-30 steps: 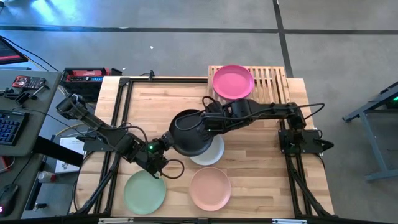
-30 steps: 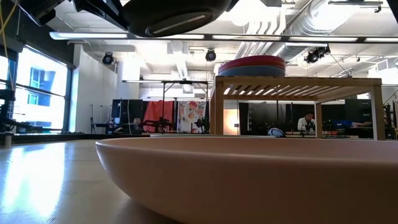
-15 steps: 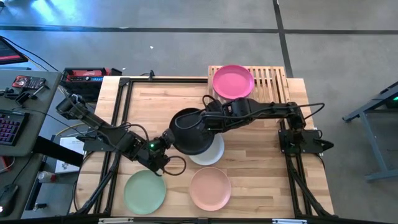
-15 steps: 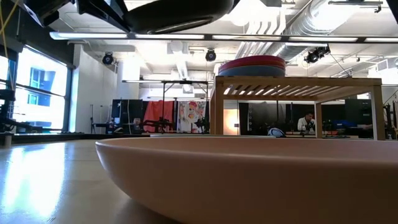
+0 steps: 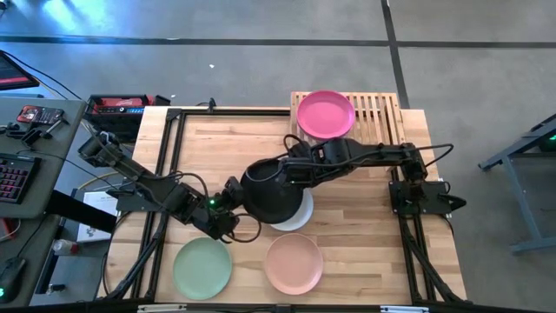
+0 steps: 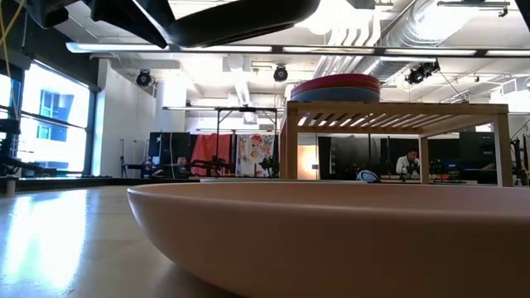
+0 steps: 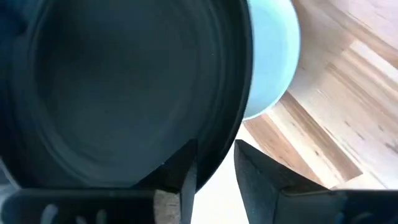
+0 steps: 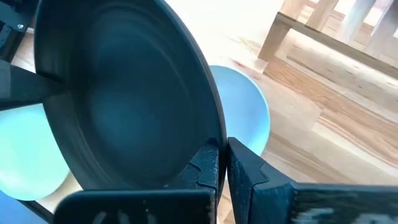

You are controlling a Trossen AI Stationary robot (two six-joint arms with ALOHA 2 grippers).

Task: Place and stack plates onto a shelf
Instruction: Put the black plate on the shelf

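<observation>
Wooden plank table (image 5: 217,148) carries the slatted shelf (image 5: 378,111) near grey concrete floor (image 5: 261,69).

One camera looks straight down, one skims the tabletop, both wrist cameras closely share the black plate (image 7: 118,93).

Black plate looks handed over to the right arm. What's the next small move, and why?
Probably back the left pincer away from the black plate. Its fingers stand apart at the rim, while the right pincer is clamped on the opposite edge. Once clear, the right arm can carry the plate to the shelf.
</observation>
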